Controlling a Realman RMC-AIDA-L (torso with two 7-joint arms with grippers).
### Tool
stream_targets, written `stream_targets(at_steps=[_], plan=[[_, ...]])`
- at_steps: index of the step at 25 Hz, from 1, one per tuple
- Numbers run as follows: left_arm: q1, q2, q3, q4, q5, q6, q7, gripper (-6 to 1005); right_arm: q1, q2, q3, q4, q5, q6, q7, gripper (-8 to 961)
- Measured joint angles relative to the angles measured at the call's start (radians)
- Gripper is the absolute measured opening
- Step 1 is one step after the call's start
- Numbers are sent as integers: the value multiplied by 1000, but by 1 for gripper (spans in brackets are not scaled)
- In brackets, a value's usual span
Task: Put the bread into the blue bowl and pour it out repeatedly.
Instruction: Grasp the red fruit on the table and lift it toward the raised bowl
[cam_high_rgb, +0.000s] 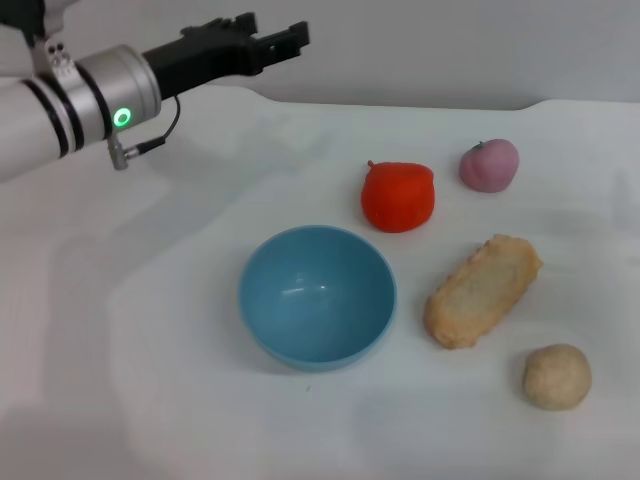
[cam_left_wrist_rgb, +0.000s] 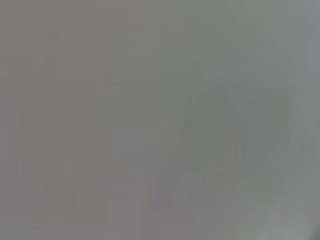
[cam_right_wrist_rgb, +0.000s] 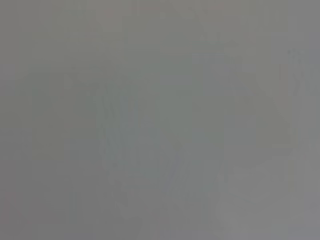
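I see the blue bowl (cam_high_rgb: 318, 296) upright mid-counter (cam_high_rgb: 150, 400), bread (cam_high_rgb: 482, 290) lying just beside its right, not touching; open room left and front. Left end effector (cam_high_rgb: 285, 40) raised at far-left edge, arm extended level, empty; its fingers are open.

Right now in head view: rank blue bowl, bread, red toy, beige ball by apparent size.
1. blue bowl
2. bread
3. red toy
4. beige ball
The ball lies nearer the camera than the red toy, so their true order is less sure.
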Motion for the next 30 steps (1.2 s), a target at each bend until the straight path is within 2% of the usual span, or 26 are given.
stream_targets(at_steps=[5, 10, 15, 25, 30], plan=[[2, 0, 26, 114, 185, -8, -177, 798, -7, 0, 1, -24, 0, 1, 0, 395], [-30, -3, 23, 219, 477, -2, -473, 793, -7, -2, 3, -41, 0, 3, 0, 395], [-30, -6, 26, 308, 632, 18, -631, 788, -7, -4, 10, -51, 0, 5, 0, 395], [-31, -7, 30, 503, 960, 281, -940, 778, -10, -5, 11, -82, 0, 42, -4, 395], [-33, -10, 58, 516, 1072, 360, -1041, 773, -11, -6, 11, -98, 0, 67, -6, 395]])
